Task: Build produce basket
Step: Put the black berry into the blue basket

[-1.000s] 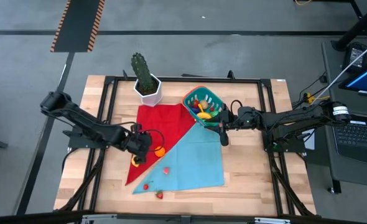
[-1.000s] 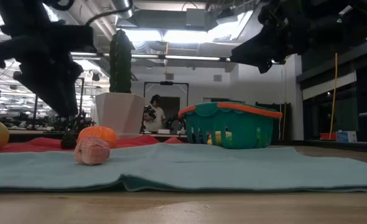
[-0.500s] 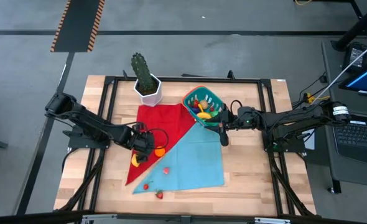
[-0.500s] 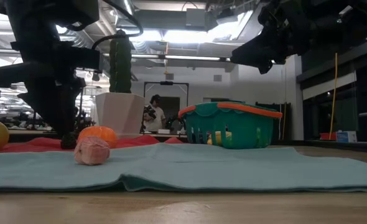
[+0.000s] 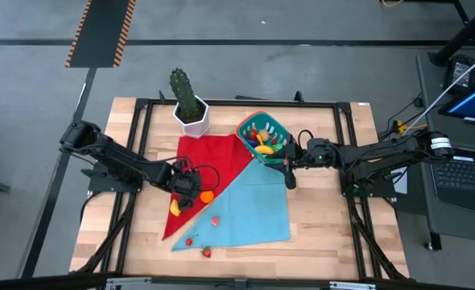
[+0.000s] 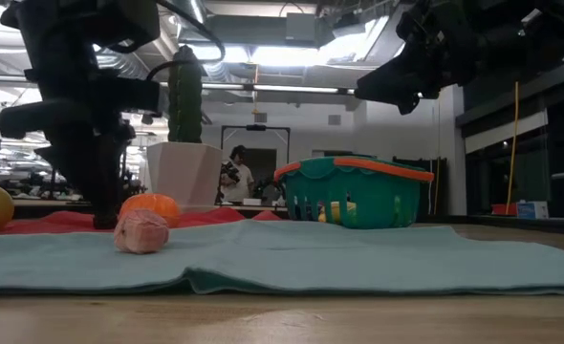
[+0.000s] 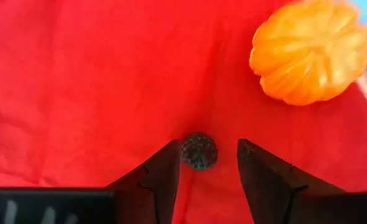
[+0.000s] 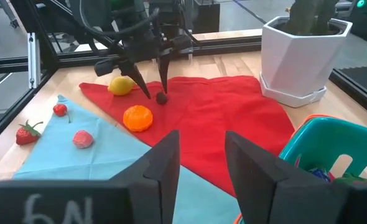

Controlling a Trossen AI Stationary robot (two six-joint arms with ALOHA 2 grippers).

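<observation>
Straddling a small dark berry (image 7: 199,151) on the red cloth (image 7: 78,81) with fingers apart, the left gripper (image 7: 202,171) sits just beside the orange (image 7: 312,51), while the right gripper (image 8: 199,162), also spread, hangs near the basket (image 5: 263,137).

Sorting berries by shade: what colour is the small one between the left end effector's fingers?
Dark, nearly black berry, on the red cloth; clearest in the left wrist view.

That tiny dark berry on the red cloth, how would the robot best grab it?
Probably from straight above, pinching its round sides. The dark berry is small, knobbly and lies flat on the red cloth; the left gripper already straddles it with open fingers, clear of the orange.
</observation>
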